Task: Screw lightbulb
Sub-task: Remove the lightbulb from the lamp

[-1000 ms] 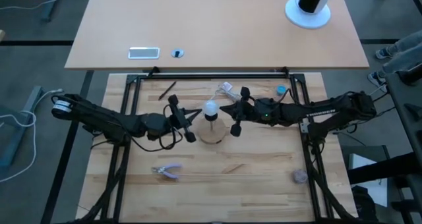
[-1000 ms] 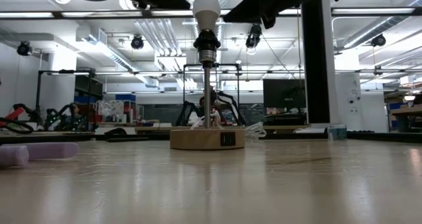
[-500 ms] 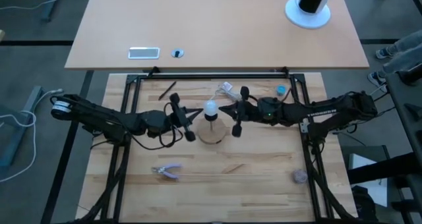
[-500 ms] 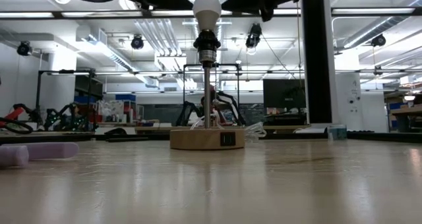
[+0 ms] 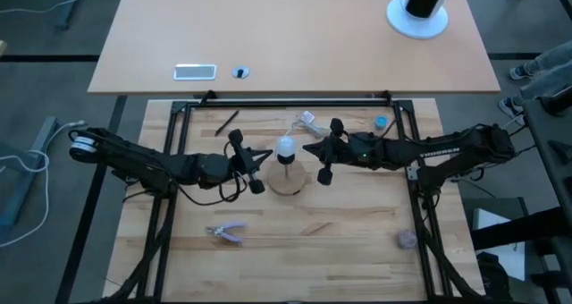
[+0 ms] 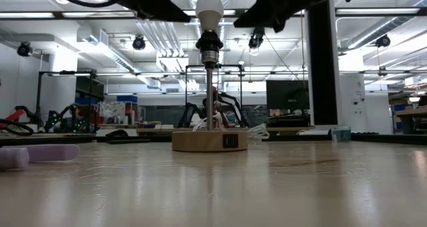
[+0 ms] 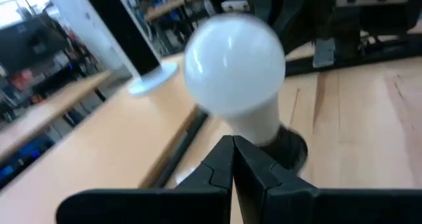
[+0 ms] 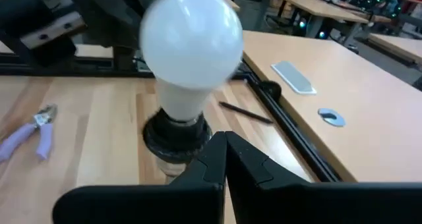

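The white lightbulb (image 5: 285,147) sits upright in the dark socket (image 6: 209,47) of a lamp stand. The stand's thin post rises from a round wooden disc (image 5: 288,181) that rests flat on the table. My left gripper (image 5: 267,155) is shut, level with the lightbulb (image 7: 234,66) on its left side, a small gap away. My right gripper (image 5: 307,148) is shut too, and points at the lightbulb (image 8: 191,39) from the right, also apart from it. In the low view the lightbulb (image 6: 209,10) stands free between both arms.
Purple-handled pliers (image 5: 227,232) lie near the front left, and a greyish ball (image 5: 407,239) near the front right. A bundled cord, a dark pen (image 5: 226,122) and a small blue thing (image 5: 382,122) lie behind the lamp. Black frame bars (image 5: 286,101) border the table.
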Tool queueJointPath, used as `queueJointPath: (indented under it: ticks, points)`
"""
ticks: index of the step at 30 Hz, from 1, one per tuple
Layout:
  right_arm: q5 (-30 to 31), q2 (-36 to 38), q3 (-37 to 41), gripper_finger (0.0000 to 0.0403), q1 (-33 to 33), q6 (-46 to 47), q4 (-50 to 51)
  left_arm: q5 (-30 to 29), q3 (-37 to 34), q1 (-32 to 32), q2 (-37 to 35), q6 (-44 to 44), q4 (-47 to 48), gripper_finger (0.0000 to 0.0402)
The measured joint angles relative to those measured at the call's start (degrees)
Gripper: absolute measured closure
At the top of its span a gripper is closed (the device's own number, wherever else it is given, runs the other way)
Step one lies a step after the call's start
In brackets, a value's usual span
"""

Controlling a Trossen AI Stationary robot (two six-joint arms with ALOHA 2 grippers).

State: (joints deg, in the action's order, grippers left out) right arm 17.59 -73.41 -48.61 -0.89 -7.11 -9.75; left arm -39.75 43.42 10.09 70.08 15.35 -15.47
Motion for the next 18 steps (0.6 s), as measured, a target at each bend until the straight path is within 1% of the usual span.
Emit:
queueJointPath:
  ticks: [3,6,8,10,13,18]
  points:
    - [-0.07,-1.13,1.67,0.0403,0.03,0.17,-3.08,0.01,0.00,0.00,0.15,-4.04,2.75,0.0401]
    - [-0.14,-2.76,3.24,0.0403,0.01,0.18,-9.78,1.46,0.00,0.00,0.57,-5.13,2.82,0.0401]
    - [-0.27,-3.56,3.31,0.0402,0.02,-0.05,-11.19,2.52,0.00,0.00,0.87,-5.18,1.59,0.0401]
    - [-0.27,-4.09,3.33,0.0392,0.02,-0.22,-10.70,2.81,0.00,0.00,1.30,-5.21,1.46,0.0401]
    - [-2.63,-4.78,3.24,0.0360,0.05,0.49,-10.95,2.89,-0.02,0.00,1.90,-5.22,1.35,0.0401]
    - [-3.54,-4.69,2.92,0.0271,0.04,2.30,-11.93,2.89,-0.04,-0.04,2.55,-5.19,0.74,0.0401]
